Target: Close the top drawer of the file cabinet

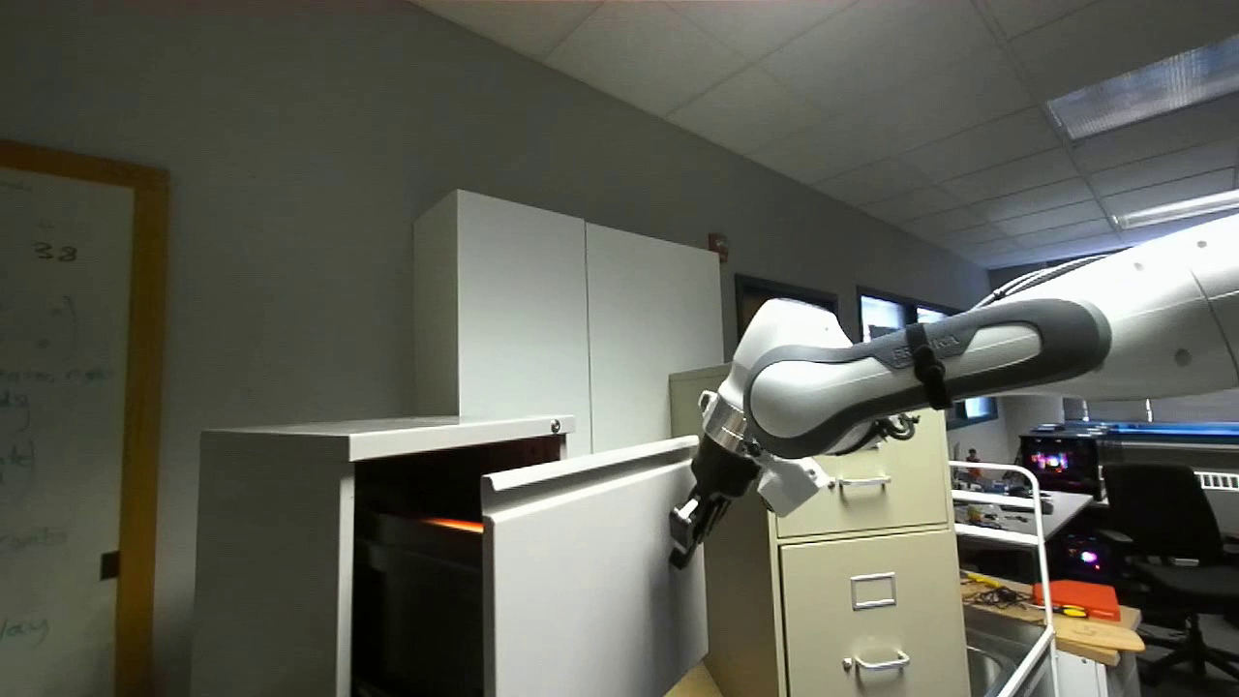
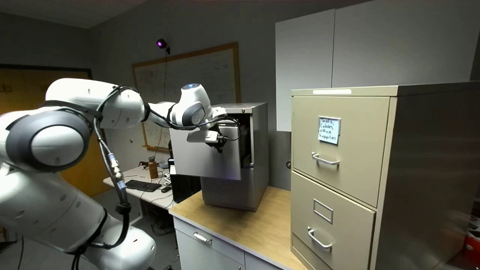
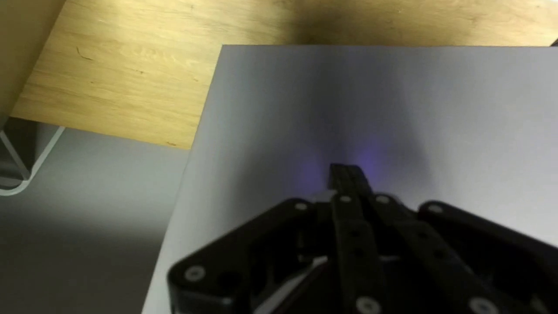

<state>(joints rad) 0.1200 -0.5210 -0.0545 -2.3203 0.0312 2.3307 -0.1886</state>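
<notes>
Top drawer [image 1: 589, 573] in both exterior views; close wrist view faces it.

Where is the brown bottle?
In an exterior view, the bottle stands left of the boxy white metal cabinet, on a white desk near a black keyboard.

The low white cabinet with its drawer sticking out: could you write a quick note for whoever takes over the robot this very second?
Gripper: shut, nothing seen in its grasp; close to the drawer's flat front, though whether it touches can't be told.
Top drawer: open, sticking out of the file cabinet, which stands on the wooden counter.
Done: gripper placed before the drawer front; the drawer is not yet closed.
Left: probably push steadily until the front sits flush with the cabinet, then back away.
</notes>
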